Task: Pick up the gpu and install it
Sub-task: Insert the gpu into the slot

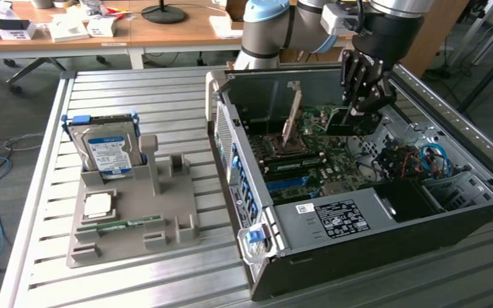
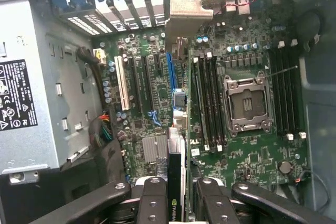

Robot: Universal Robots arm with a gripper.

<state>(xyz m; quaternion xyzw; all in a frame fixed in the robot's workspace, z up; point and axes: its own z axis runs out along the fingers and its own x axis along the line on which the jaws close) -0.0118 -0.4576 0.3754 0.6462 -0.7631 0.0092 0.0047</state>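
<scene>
Claw (image 2: 179, 192) clenched on gpu (image 2: 176, 153), edge-on and mostly hidden, above motherboard (image 2: 247, 161).

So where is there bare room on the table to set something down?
Bare slats of the table lie beyond the grey holder, toward the desks, and on its camera side. The strip between holder and PC case is narrow. Crowded: inside the case, where the gripper holds the gpu over the motherboard.
</scene>
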